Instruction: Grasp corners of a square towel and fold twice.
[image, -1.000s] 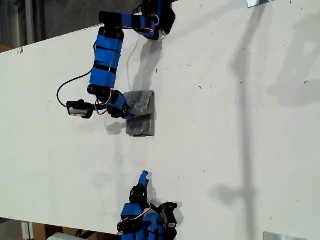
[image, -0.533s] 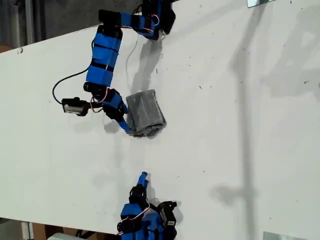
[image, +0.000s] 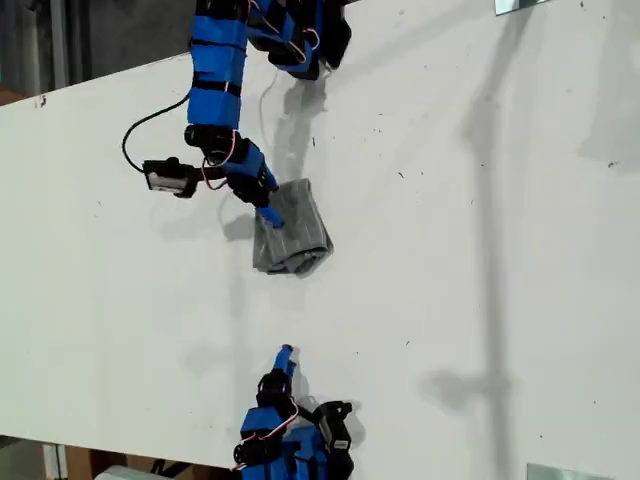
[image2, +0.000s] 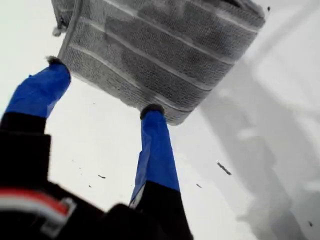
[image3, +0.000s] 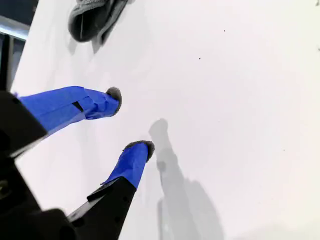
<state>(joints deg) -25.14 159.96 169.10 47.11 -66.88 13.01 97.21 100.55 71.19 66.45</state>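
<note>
Second gripper: my second gripper (image3: 129, 122) has its blue-taped jaws parted over bare white tabletop (image3: 240, 100), holding nothing.
Far from it: the folded grey striped soft cloth towel (image3: 92, 17) lies well ahead.
First gripper: my first gripper (image2: 102, 85) is spread wide, both tips at the towel's (image2: 160, 47) near edge, nothing clamped.
Towel: a folded bundle, lying flat on the table.

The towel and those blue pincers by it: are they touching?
Cannot tell. In the first wrist view my first gripper is open, fingertips at the towel edge; no view plainly shows contact or a gap.
</note>
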